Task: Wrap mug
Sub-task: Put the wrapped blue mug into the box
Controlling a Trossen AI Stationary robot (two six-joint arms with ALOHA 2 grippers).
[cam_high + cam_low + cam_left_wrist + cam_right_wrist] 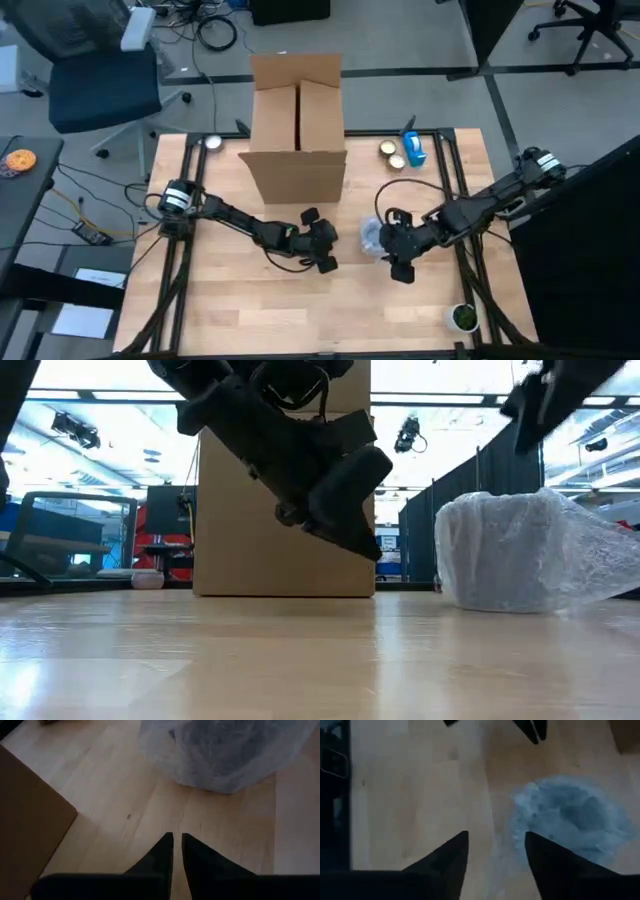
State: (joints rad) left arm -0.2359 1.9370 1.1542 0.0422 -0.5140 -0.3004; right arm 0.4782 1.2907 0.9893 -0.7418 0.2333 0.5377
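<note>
Hovering above the pale wooden tabletop [250, 300] just in front of the open brown cardboard box [297, 125]: left gripper [177, 845], fingers pressed nearly together, holding nothing. Sitting beside it, toward the right arm and in front of the box's right corner: the mug wrapped in cloudy clear bubble wrap [530, 550]. Hanging just beside the bundle: right gripper [496, 851], fingers spread apart, holding nothing and not visibly touching it. Showing in every view: the bundle resting on the tabletop. Showing only in the high view: blue tape dispenser [414, 150] by the box.
</note>
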